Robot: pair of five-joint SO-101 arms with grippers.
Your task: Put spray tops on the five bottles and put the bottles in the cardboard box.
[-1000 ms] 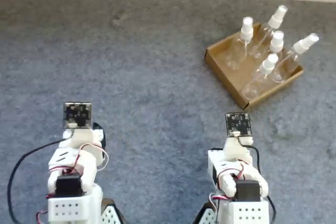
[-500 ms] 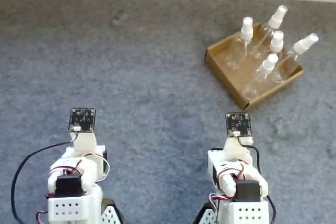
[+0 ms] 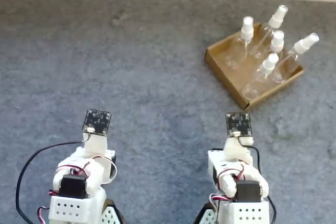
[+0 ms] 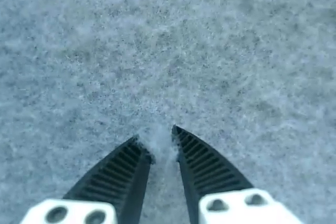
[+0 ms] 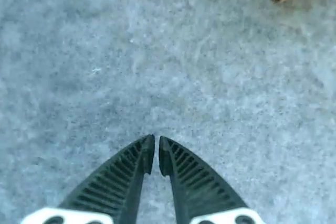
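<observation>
Grey carpet [image 3: 131, 66]; five spray-topped bottles [image 3: 260, 77] inside cardboard box [image 3: 223, 78]

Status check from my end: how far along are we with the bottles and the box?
Done: all five bottles sit in the cardboard box, each with a white spray top on. In hand: nothing; the left gripper, jaws slightly apart, and the right gripper, jaws shut, are both empty over bare carpet. Left to do: nothing visible; the job looks complete.
</observation>
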